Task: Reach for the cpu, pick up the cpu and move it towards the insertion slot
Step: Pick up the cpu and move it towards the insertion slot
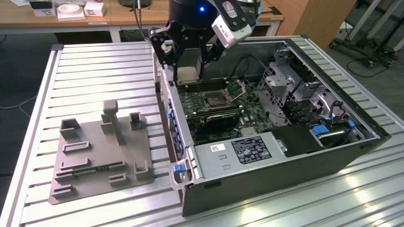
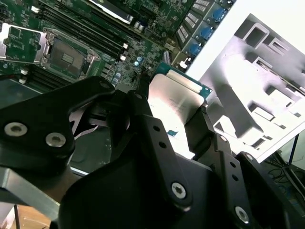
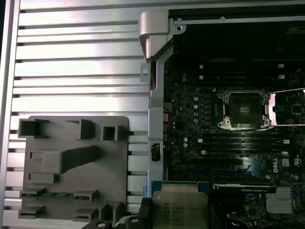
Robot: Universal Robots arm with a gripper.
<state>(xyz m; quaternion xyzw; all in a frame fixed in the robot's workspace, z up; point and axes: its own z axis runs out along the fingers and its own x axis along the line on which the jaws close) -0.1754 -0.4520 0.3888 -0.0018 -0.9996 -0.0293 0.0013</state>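
My jaws clamped on cpu, lower half hidden behind fingers; cpu held aloft over case edge, well apart from insertion slot; slot's dark centre visible, hinged plate partly cut off

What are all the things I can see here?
cpu: one, silvery, held in the gripper above the case's edge.
slot: one, silvery frame with dark centre, open on the board.
board: one, green, inside the case.
case: one, black, open, on the table.
fixture: one, grey, at the exterior view's left.
memory stick: one, green, in the fixture.
table: one, ribbed metal.
gripper: one, black, shut on the cpu.
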